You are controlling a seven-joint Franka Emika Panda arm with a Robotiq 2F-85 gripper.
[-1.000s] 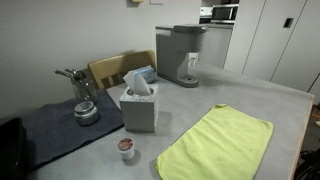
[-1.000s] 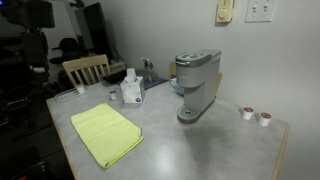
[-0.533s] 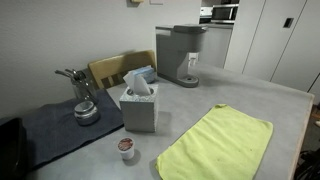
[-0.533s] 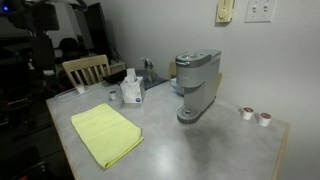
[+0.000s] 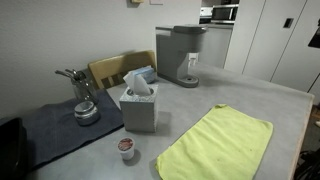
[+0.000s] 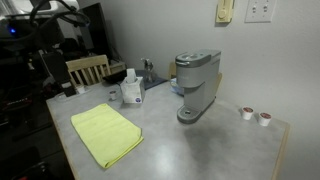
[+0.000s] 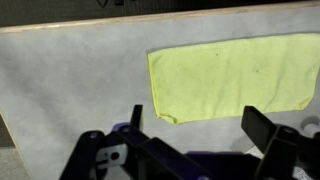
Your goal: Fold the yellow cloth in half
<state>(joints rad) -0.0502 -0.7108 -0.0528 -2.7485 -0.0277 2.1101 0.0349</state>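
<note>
The arm [image 6: 58, 11] has been moved; the yellow cloth [image 7: 235, 75] is left flat on the counter [image 7: 70, 90]. The pincer [image 7: 195, 118] is held wide and empty. Nothing is folded.

The yellow cloth [image 5: 220, 145] is soft, matt fabric on a smooth, matt grey bench [image 5: 280, 100]. The coffee machine [image 5: 180, 52] looks like grey plastic with a dull sheen. The chair back [image 5: 112, 68] is pale wood, and the vessel [image 5: 85, 108] gleams like polished metal.
</note>
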